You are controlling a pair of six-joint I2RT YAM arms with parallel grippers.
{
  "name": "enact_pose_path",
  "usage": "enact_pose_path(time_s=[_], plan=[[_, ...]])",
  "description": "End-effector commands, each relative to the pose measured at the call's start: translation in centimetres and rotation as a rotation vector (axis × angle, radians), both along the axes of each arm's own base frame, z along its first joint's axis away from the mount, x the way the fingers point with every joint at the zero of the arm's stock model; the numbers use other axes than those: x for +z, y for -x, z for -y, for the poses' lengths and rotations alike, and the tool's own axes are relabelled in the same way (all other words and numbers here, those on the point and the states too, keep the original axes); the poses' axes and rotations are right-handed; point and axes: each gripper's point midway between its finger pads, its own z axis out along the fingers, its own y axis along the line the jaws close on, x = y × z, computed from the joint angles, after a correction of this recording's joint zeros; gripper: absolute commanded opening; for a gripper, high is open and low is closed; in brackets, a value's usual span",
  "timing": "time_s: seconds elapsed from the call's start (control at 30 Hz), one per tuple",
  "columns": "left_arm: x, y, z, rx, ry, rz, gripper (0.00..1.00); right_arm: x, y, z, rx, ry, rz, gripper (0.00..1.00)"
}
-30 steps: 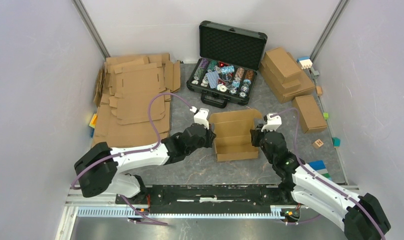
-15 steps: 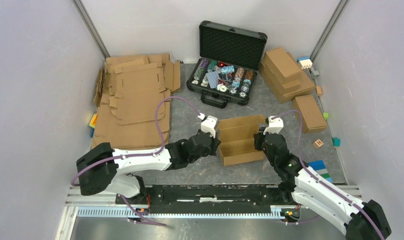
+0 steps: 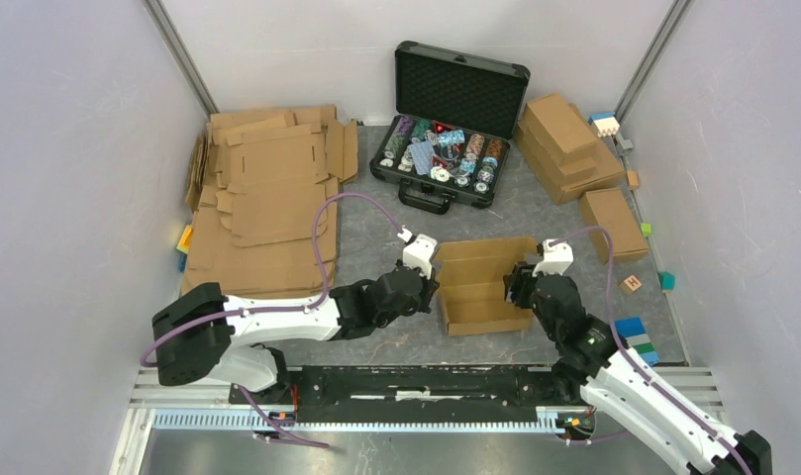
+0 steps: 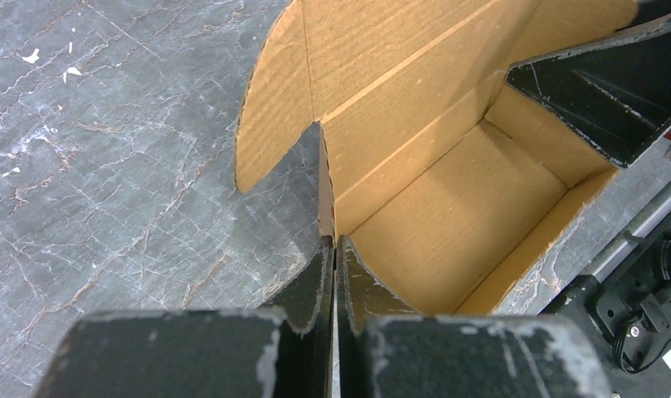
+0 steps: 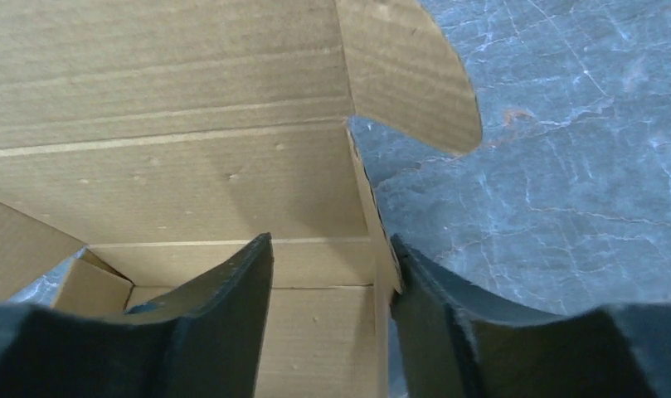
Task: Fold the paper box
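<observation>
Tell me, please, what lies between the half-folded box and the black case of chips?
Only a bare strip of grey table separates the paper box from the black case, as the top view shows.

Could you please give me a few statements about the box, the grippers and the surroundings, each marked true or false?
The left gripper is clamped on a side wall of the paper box. True.
The right gripper is shut tight on the box. False: its jaws stand apart, straddling the opposite wall.
The black case is closed. False: its lid is up, with chips showing.
The flat cardboard sheets lie on the left arm's side of the box. True.
</observation>
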Motion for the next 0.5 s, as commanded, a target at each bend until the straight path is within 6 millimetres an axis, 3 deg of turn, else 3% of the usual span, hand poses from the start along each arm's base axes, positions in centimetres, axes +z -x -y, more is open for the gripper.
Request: enact_pose_path(time_s=[0.0, 0.13, 0.23, 0.47], plan=[[2.4, -0.3, 1.0, -0.026, 0.037, 0.073, 0.03, 0.9, 0.8, 0.4, 0.006, 0.005, -0.014, 0.69], [3.3, -0.6, 0.9, -0.025, 0.031, 0.108, 0.03, 1.0, 1.5, 0.2, 0.026, -0.019, -0.035, 0.88], [4.1, -0.8, 0.8, -0.018, 0.035, 0.126, 0.03, 1.2, 2.0, -0.6, 0.055, -0.058, -0.051, 0.96], [4.5, -1.0, -0.2, 0.007, 0.03, 0.149, 0.03, -0.6, 2.6, -1.2, 0.073, -0.066, -0.135, 0.94]])
